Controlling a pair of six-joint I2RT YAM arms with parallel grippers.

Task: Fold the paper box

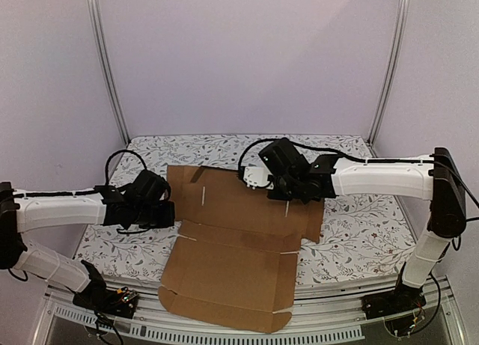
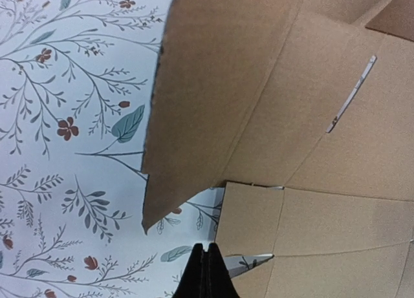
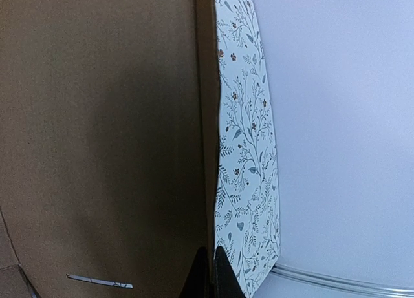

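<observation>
Paper box [image 1: 232, 240] lies w/ long axis near-far, its side flap [image 2: 194, 104] just ahead of L gripper [image 2: 207, 247], tips pressed together, empty; R gripper [image 3: 211, 253] pinches raised edge of far panel.

1. Left arm [image 1: 60, 210]: white forearm lying level, running from the left edge toward the centre of the frame; elbow bent at lower left.
2. Left gripper [image 2: 207, 247]: black fingers pressed together.
3. Right arm [image 1: 382, 179]: white forearm level, reaching from the right edge toward centre; lower link upright at lower right.
4. Right gripper [image 3: 212, 250]: black fingers closed on the far panel's edge.
</observation>
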